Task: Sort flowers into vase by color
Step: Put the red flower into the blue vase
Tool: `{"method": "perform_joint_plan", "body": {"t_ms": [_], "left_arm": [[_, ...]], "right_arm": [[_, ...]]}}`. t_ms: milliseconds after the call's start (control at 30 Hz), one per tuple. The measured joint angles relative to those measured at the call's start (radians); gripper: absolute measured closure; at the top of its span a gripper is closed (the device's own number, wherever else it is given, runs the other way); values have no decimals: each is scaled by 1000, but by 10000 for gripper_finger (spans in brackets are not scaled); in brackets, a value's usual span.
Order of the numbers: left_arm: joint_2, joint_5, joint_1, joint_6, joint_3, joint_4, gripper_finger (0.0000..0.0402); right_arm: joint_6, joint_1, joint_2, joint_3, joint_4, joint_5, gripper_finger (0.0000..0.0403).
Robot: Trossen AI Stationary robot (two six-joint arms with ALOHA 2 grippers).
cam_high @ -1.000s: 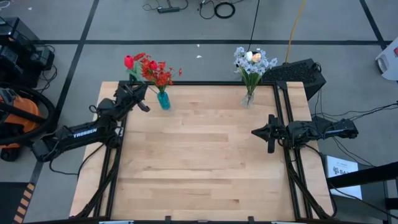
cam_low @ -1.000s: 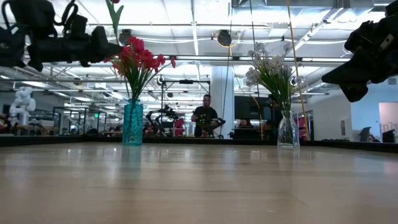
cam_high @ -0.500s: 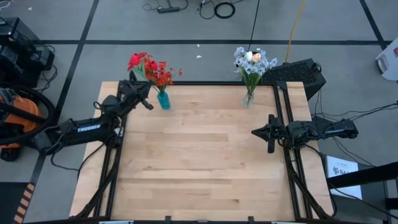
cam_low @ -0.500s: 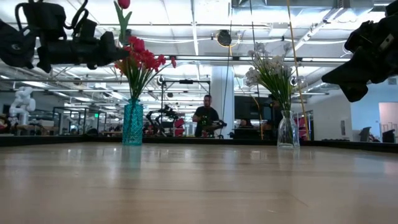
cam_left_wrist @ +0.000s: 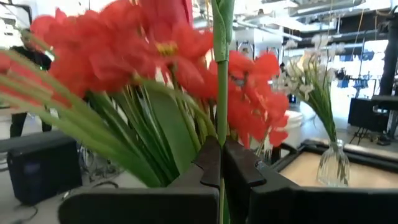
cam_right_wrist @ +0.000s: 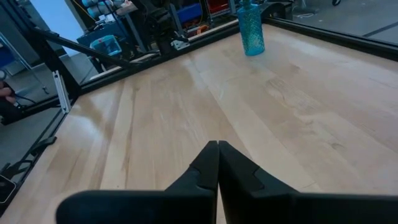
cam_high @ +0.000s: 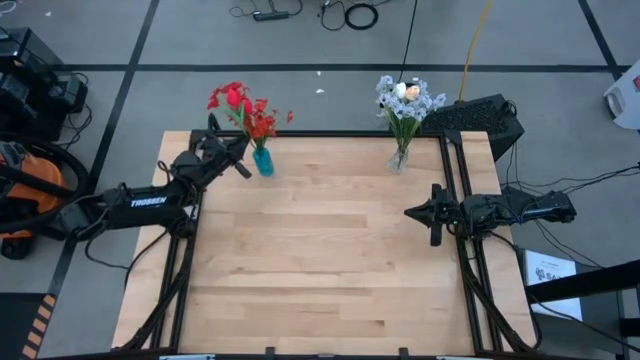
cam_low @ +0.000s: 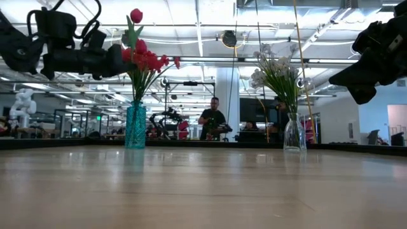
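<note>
My left gripper (cam_high: 240,165) (cam_low: 121,60) hangs high over the table's far-left corner, next to the teal vase (cam_high: 263,160) (cam_low: 135,126) that stands there with its red flowers (cam_high: 258,117) (cam_low: 147,62). It is shut on a red tulip (cam_low: 135,15) with a green stem. A clear vase (cam_high: 399,157) (cam_low: 294,132) at the far right holds cream and pale bluish-white flowers (cam_high: 407,98) (cam_low: 275,70). My right gripper (cam_high: 411,214) (cam_right_wrist: 217,163) waits shut above the table's right side. My left gripper pinches the tulip's green stem (cam_left_wrist: 221,118) between its two fingers, which lie level and across it, coming from the table's left. The tulip stands upright and lifted clear; its red bud (cam_low: 135,15) rises above the fingers, just in front of the vase's red blooms.
Bare wooden tabletop (cam_high: 320,260) fills the middle and near part. Black frame rails (cam_high: 455,180) run along the table's sides. Beyond the far edge the low view shows a workshop with a person (cam_low: 210,117) far behind.
My left gripper has carried the tulip toward the table's right, closing on the teal vase, and somewhat lower. The tulip has stayed upright in the hold; its bud, cut off by the low view's top a second ago, now shows whole beside the red bunch. My right arm kept still.
</note>
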Motion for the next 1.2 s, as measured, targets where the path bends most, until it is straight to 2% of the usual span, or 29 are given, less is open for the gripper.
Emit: {"method": "perform_joint_plan", "body": {"t_ms": [500,867,1200], "left_arm": [[93,1,-29,-17,0,1,396],[134,60,-29,3,-2,5,398],[147,70,-58,1,-103,68,399]], "right_arm": [[0,0,0,0,0,0,403],[0,0,0,0,0,0,403],[-3,0,0,0,0,20,403]]}}
